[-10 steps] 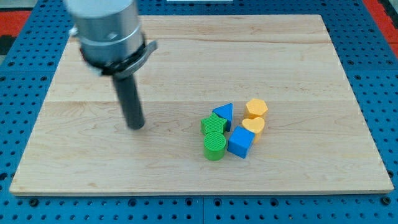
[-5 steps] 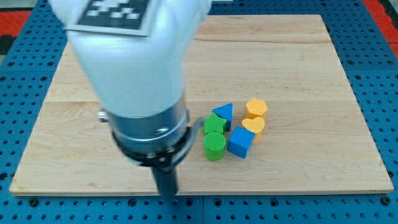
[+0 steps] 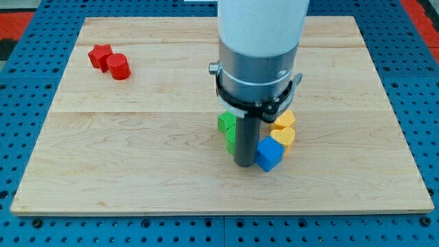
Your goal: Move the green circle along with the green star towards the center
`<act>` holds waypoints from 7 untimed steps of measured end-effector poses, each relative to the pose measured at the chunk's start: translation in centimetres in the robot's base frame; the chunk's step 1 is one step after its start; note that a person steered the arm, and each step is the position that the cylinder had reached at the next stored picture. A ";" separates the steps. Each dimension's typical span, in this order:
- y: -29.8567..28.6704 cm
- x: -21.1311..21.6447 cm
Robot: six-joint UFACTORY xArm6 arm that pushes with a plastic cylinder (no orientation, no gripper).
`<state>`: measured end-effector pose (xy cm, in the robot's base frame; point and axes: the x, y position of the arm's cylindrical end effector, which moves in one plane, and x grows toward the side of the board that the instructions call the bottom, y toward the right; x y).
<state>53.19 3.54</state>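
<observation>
Just one camera view to go through.

No claw here to spread or squeeze, only a straight dark rod ending in my tip (image 3: 243, 165). Down on the wooden board (image 3: 137, 171), a little below the middle, nearer the bottom edge than the top one. Right beside the green circle (image 3: 230, 143), maybe touching it. Hard to tell, with the rod hiding part of that block. Just beside the blue cube (image 3: 269, 154) on the other side.

Above the green circle, touching it, the green star (image 3: 226, 123). Both greens already close to the middle, only a bit too near the bottom edge. Looks like most of the way done, with a short push toward the top edge left.

Packed in close toward the right edge: a yellow hexagon (image 3: 283, 121) and a yellow heart (image 3: 285, 137). Far off by the top left corner, a red star (image 3: 100, 55) touching a red circle (image 3: 119, 66).

All small chunky blocks, with fine ridges on the green ones. Smooth pale wood with long grain lines. Around the board, a blue table full of little holes (image 3: 425, 103).
</observation>
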 end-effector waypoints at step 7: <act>-1.8 -12.7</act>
<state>40.48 1.75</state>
